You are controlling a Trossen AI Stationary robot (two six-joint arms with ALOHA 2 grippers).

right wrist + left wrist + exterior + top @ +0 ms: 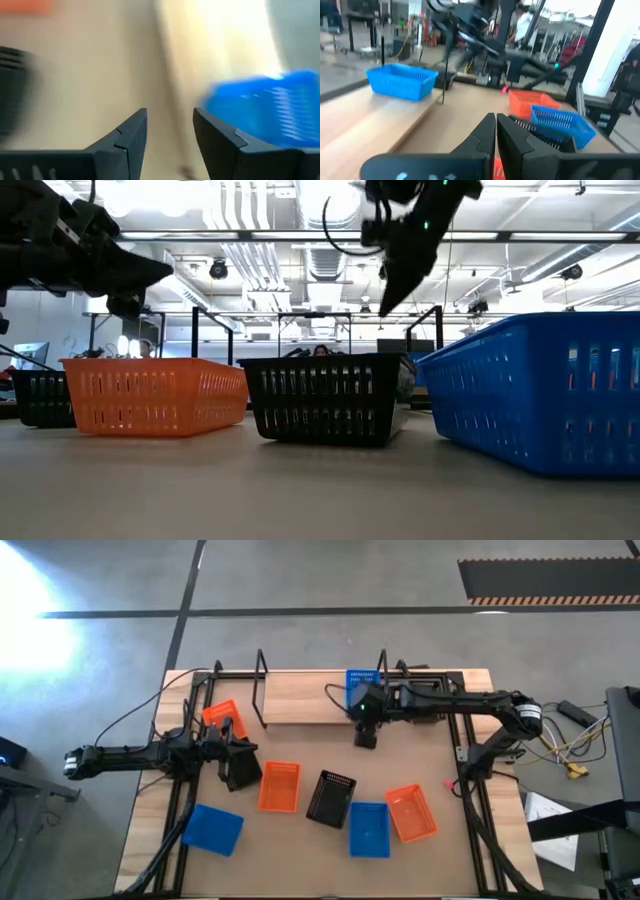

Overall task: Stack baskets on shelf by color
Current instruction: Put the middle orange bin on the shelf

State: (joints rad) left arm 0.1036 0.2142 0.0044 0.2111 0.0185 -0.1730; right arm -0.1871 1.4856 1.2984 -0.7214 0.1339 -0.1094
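A blue basket [358, 685] stands on the wooden shelf [300, 698] at the table's far side; it also shows in the right wrist view [265, 105]. My right gripper [365, 738] hangs open and empty just in front of the shelf, above the table [390, 295]. My left gripper [496, 127] is shut and empty, raised at the table's left [243, 762] over a black basket [40, 395]. Loose on the tabletop rest orange baskets [280, 786] [411, 812] [222, 715], a black basket [330, 798] and blue baskets [369, 829] [213, 830].
The shelf's black wire uprights [262, 690] stand at its ends. The arms' black frame rails [470, 800] run along both table sides. Bare tabletop lies between the shelf and the loose baskets. Cables [570, 745] lie to the right, off the table.
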